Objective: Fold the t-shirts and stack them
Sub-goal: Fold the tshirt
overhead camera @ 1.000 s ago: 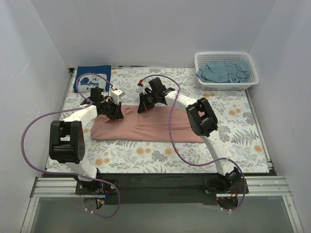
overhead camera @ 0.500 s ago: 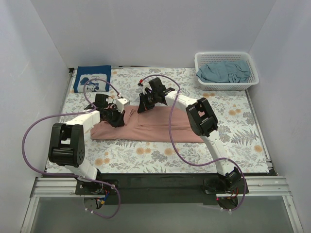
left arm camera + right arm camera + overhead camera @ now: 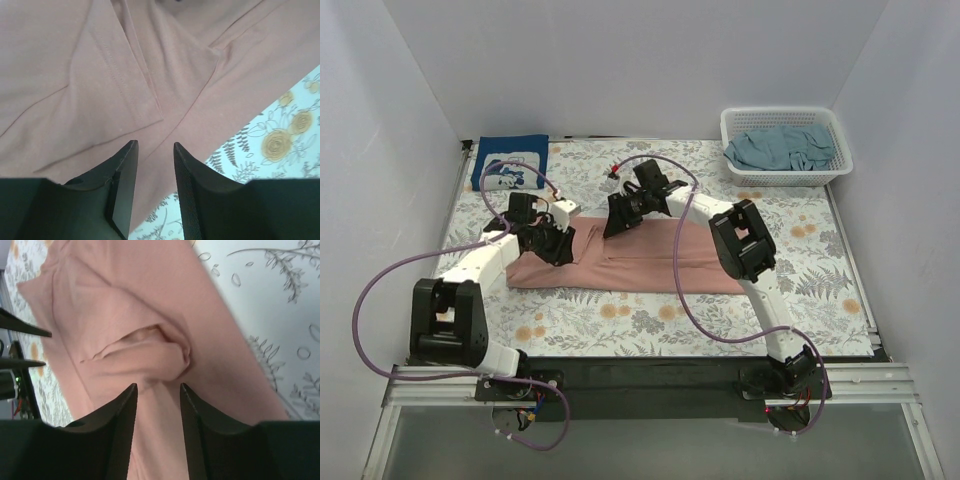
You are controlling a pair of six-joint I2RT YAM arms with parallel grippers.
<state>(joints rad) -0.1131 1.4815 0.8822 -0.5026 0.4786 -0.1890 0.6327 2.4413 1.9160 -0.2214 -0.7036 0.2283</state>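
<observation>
Top external view: the dusty-pink t-shirt lies flat as a long band across the floral table cloth, and I place everything else from it.

My left gripper is low over the pink shirt's left end. In the left wrist view its fingers stand only a narrow gap apart with nothing between them. Under them is plain pink cloth, where a hemmed flap lies folded over the body of the shirt. A strip of the floral cloth shows just past the shirt's edge.

My right gripper is at the pink shirt's far edge, left of its middle. Its fingers are parted narrowly too. A small rucked fold of pink cloth bulges just ahead of the tips, and I see none of it pinched.

The navy t-shirt, folded square with white print up, sits well beyond the pink shirt's left end.

The grey-teal t-shirt lies crumpled in the white basket, well beyond the pink shirt's right end.
</observation>
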